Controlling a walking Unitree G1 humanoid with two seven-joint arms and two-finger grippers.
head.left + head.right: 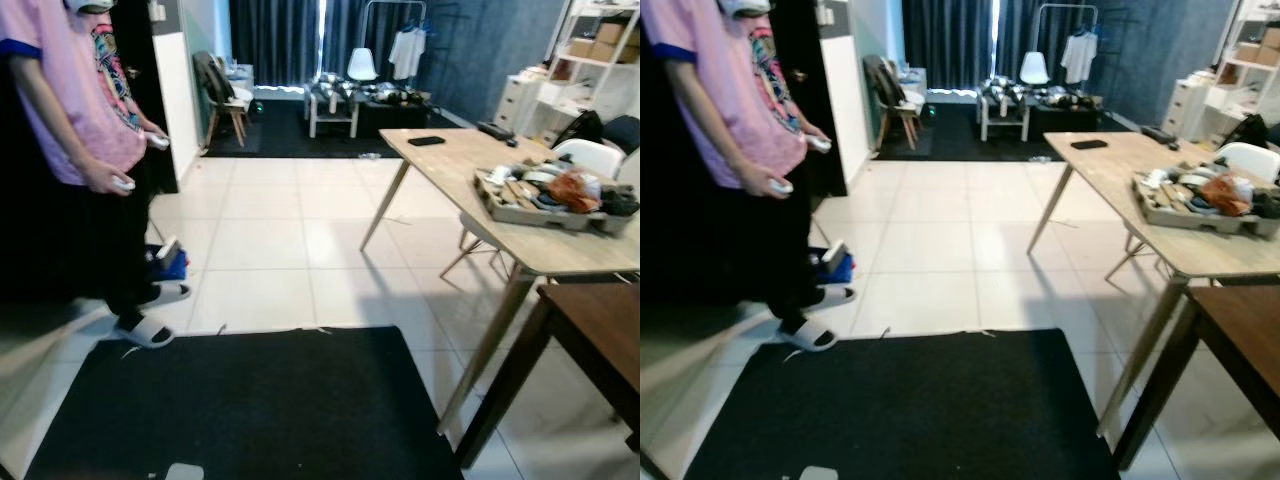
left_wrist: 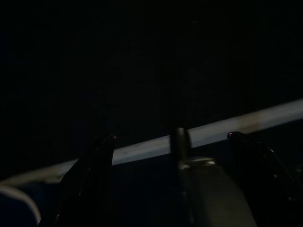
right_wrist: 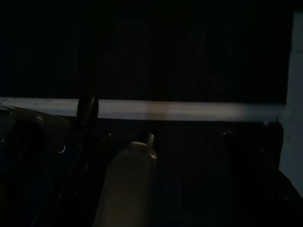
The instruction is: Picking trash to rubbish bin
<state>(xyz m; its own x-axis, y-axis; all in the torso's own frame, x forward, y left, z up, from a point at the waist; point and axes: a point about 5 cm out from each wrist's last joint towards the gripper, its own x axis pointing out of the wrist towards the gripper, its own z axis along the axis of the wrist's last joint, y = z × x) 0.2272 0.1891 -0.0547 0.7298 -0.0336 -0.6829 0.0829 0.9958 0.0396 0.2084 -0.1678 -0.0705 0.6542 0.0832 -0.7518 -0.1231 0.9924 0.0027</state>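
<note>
I see a person (image 1: pixel 75 150) standing left by the black rug (image 1: pixel 250 405), bench (image 1: pixel 520 200) right; both grippers' fingers spread, empty.

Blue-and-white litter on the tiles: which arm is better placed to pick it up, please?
Left, probably: the blue-and-white litter lies on the robot's left, beside the person's white sandal; both arms are moving.

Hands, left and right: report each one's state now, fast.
Left hand: open, fingers spread, holding nothing; the view is very dark.
Right hand: open, fingers apart, holding nothing; also in deep shade.
</note>
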